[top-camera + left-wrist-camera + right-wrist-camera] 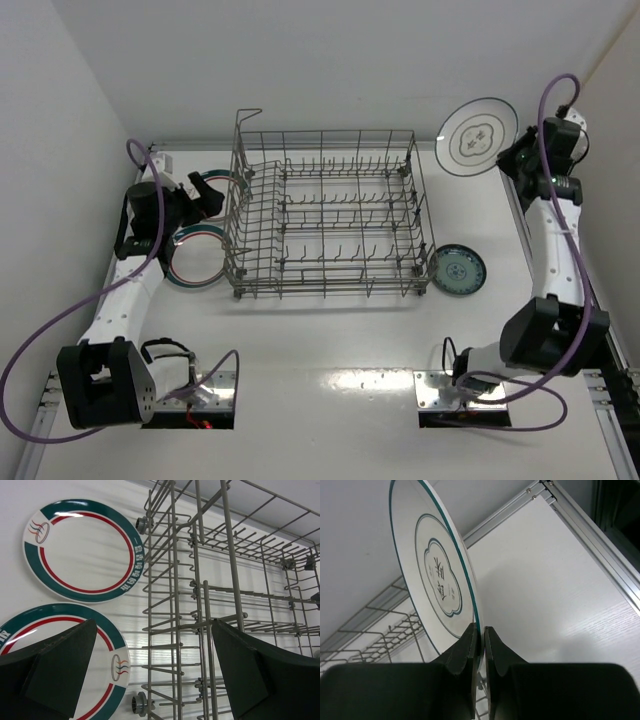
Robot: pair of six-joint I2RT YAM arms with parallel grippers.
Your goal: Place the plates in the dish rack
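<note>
The grey wire dish rack (pixel 330 215) stands mid-table with nothing in it. My right gripper (pixel 512 155) is shut on the rim of the white plate with grey rings (pixel 477 136) and holds it off the table, past the rack's far right corner. In the right wrist view that plate (pixel 435 575) stands on edge between the pads of the right gripper (pixel 482 632). The small teal plate (pixel 458 270) lies flat to the right of the rack. Two banded plates (pixel 80 550) (pixel 115 655) lie flat to the left of the rack. My left gripper (pixel 155 630) hangs open above them.
A tall wire loop (pixel 243 135) rises at the rack's far left corner. An aluminium rail (pixel 590 535) runs along the table's right edge. White walls close in at the back and on both sides. Purple cables (pixel 40 350) trail from both arms.
</note>
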